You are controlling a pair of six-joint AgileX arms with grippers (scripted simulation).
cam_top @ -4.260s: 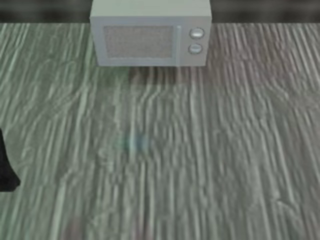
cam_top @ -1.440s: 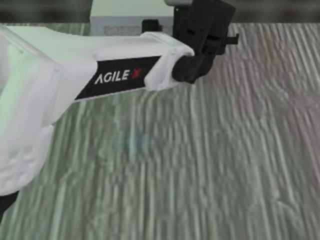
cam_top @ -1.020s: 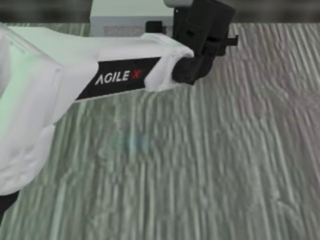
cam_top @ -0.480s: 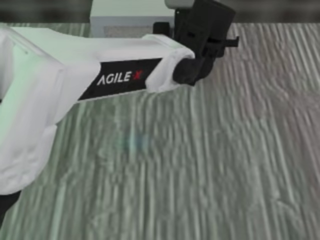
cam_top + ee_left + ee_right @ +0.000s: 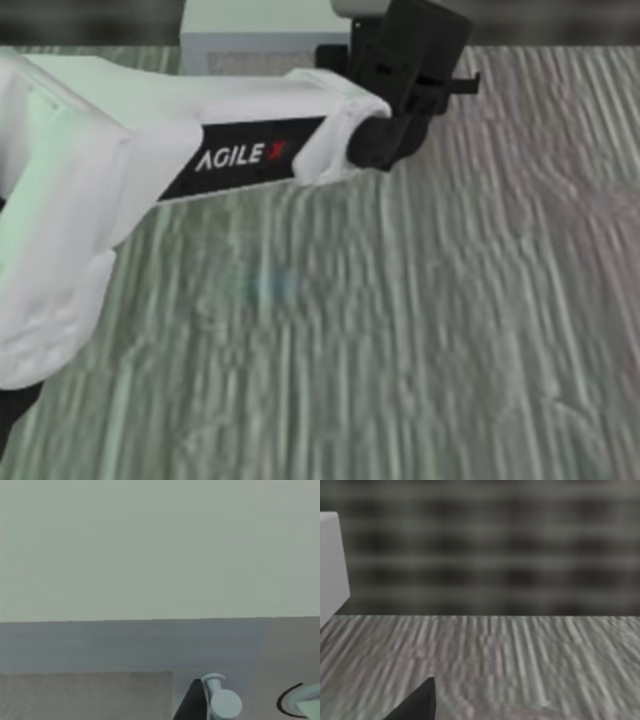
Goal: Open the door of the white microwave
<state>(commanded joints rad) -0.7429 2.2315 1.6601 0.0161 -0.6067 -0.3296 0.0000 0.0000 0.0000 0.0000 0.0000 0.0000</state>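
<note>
White microwave (image 5: 255, 22): at the table's (image 5: 420, 330) far edge, mostly hidden under my left arm (image 5: 150, 150). Door (image 5: 85, 695): mesh window shows only in the lower-left corner of my left wrist view. Left gripper (image 5: 335, 55): against the microwave's front; I cannot tell its finger state. Right arm: out of top view.

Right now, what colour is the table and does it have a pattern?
The table is grey with pale wavy wood-grain streaks; the top view shows it best.

White microwave (image 5: 260, 20) with grey speckled mesh window (image 5: 85, 695) and silver-grey knob (image 5: 226, 703). Left arm (image 5: 150, 150) white with a black band lettered white, black wrist. Table (image 5: 400, 330) grey streaked woodgrain. Backdrop (image 5: 495, 545) dark blurry plaid.
</note>
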